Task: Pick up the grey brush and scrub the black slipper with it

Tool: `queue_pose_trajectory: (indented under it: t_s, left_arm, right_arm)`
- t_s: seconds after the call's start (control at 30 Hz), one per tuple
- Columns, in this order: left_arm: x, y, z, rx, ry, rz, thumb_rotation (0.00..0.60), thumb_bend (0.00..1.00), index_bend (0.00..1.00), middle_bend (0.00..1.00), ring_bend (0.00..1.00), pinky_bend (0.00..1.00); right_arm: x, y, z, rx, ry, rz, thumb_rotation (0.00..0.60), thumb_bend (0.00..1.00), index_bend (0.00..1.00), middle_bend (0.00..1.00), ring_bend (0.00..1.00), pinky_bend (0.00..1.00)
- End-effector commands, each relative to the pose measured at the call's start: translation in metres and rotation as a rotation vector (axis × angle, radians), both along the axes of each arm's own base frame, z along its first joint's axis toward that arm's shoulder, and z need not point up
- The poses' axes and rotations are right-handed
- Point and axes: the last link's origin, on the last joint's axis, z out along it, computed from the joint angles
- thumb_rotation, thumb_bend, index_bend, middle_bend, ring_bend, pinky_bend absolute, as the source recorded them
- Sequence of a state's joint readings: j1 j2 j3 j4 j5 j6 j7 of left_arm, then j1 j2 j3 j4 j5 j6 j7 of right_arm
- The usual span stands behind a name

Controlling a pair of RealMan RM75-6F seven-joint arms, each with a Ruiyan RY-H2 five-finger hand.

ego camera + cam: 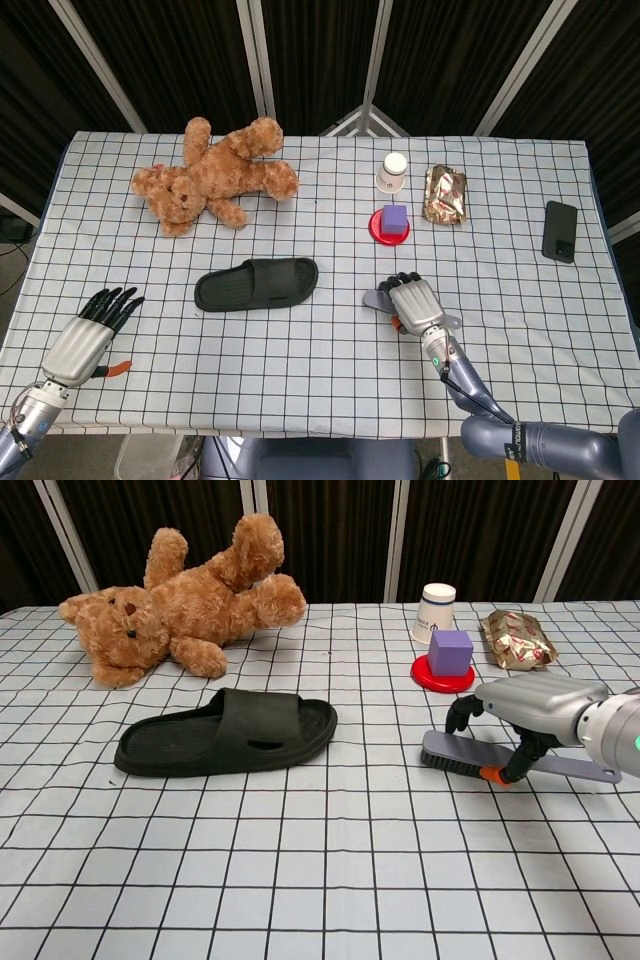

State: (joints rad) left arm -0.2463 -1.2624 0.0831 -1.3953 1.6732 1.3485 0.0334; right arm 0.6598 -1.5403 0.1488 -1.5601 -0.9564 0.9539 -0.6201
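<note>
Right hand [535, 712] arches over the brush [470, 756], fingers curled but not clamped (brush lies on the tabletop [300, 860]). Lifting and scrubbing the slipper [228, 745] remain.

We can read no text, brand or number anywhere. The white paper cup [433, 612] carries a small dark printed mark on its side, too small for us to make out. The gold foil packet [517, 640] shows no lettering we can read.
</note>
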Motion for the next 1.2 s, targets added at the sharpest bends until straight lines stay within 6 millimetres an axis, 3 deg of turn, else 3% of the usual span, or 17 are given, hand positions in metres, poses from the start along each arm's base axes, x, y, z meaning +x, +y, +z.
queue_pose_trajectory:
  t_s: [0.03, 0.5, 0.77, 1.0, 1.2]
  left_arm:
    - [0.0, 0.0, 0.0, 0.0, 0.0, 0.0, 0.551, 0.08, 0.0, 0.0, 0.0, 0.07]
    - [0.0, 0.0, -0.002, -0.008, 0.005, -0.001, 0.546, 0.1, 0.0, 0.0, 0.0, 0.07]
    - [0.012, 0.006, -0.017, -0.108, -0.044, -0.046, 0.56, 0.3, 0.0, 0.0, 0.03, 0.07]
    - [0.044, 0.04, -0.042, -0.246, -0.081, -0.1, 0.56, 0.34, 0.0, 0.0, 0.04, 0.07]
    - [0.068, 0.07, -0.063, -0.329, -0.077, -0.095, 0.553, 0.38, 0.0, 0.01, 0.04, 0.07]
  right_arm:
    - [-0.001, -0.001, -0.001, 0.0, -0.002, -0.003, 0.6, 0.4, 0.34, 0.3, 0.23, 0.24]
    - [-0.005, -0.002, -0.004, -0.014, -0.019, -0.011, 0.6, 0.4, 0.58, 0.48, 0.4, 0.43]
    - [0.005, -0.003, 0.002, -0.039, -0.054, 0.052, 0.6, 0.43, 0.64, 0.53, 0.45, 0.48]
    - [0.027, -0.006, 0.009, -0.017, -0.073, 0.123, 0.6, 0.44, 0.65, 0.54, 0.46, 0.48]
    - [0.06, -0.012, 0.008, 0.027, -0.126, 0.166, 0.6, 0.45, 0.65, 0.54, 0.46, 0.48]
